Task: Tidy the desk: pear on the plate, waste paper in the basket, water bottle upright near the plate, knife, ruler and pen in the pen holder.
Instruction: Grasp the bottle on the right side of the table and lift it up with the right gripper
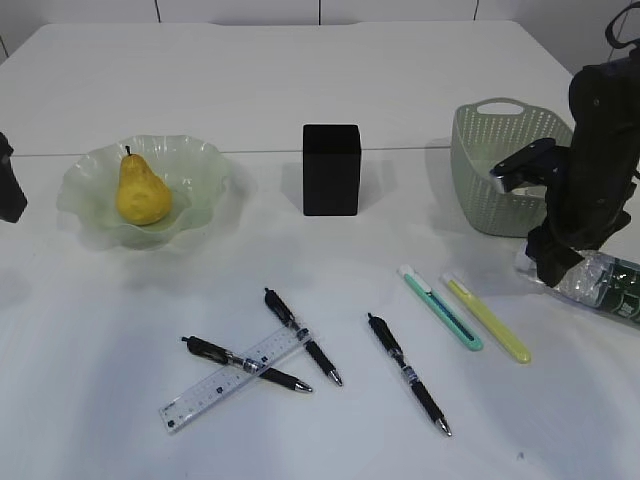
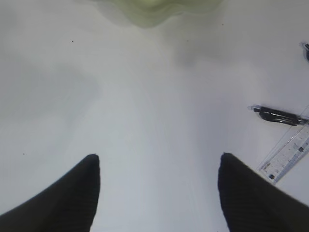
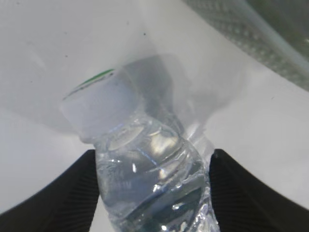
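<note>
Pear (image 1: pixel 142 190) sits on plate (image 1: pixel 92 205): done. Right tool (image 3: pixel 153 166) straddles water bottle (image 3: pixel 145 169) lying right of pen holder (image 1: pixel 331 169); grip unclear. Left tool (image 2: pixel 158 181) spread, empty. 3 pens, ruler (image 1: pixel 232 379), 2 knives remain before holder.
</note>
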